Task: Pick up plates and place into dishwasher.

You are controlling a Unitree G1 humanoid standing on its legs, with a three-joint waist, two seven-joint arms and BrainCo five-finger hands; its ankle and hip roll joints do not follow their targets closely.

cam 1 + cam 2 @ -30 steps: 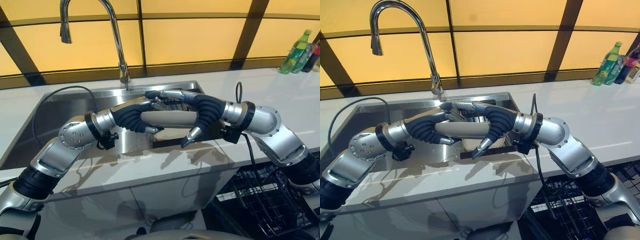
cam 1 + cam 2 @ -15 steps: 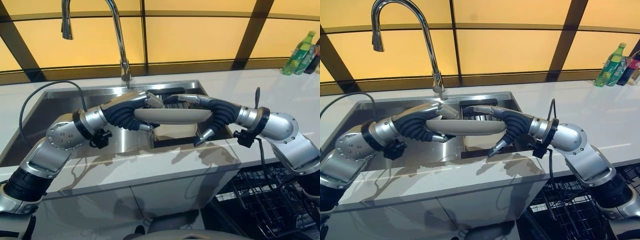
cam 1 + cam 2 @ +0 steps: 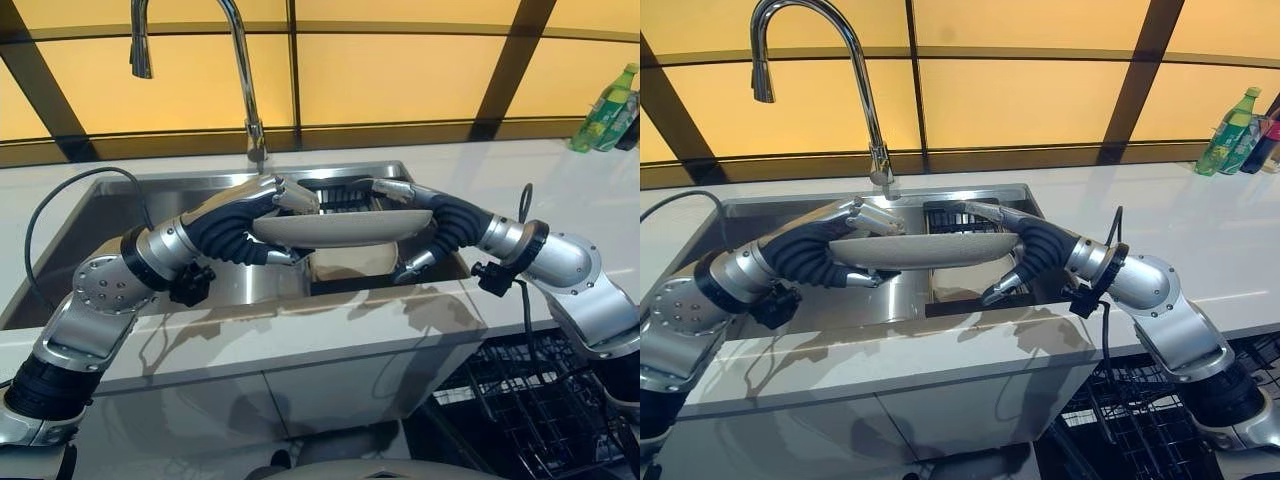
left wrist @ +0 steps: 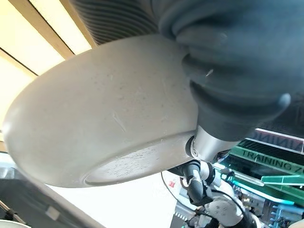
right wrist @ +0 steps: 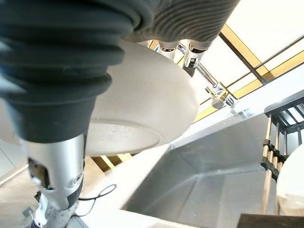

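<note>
Yellow window panes (image 3: 390, 80) with dark frames behind white table (image 3: 1200, 235); steel sink (image 3: 770, 215), tall curved tap (image 3: 865, 90).

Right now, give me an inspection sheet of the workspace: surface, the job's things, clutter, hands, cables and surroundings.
Surface: white counter around a steel sink.
Job's things: one pale plate held level above the sink; another pale dish rests in a dark rack below it; the dishwasher rack stands open at lower right.
Clutter: green bottle at the counter's far right, with others beside it.
Hands: left hand grips the plate's left edge, right hand is open at its right edge.
Cables: nothing seen apart from the robot's own.
Surroundings: tall curved faucet; amber panels behind.
</note>
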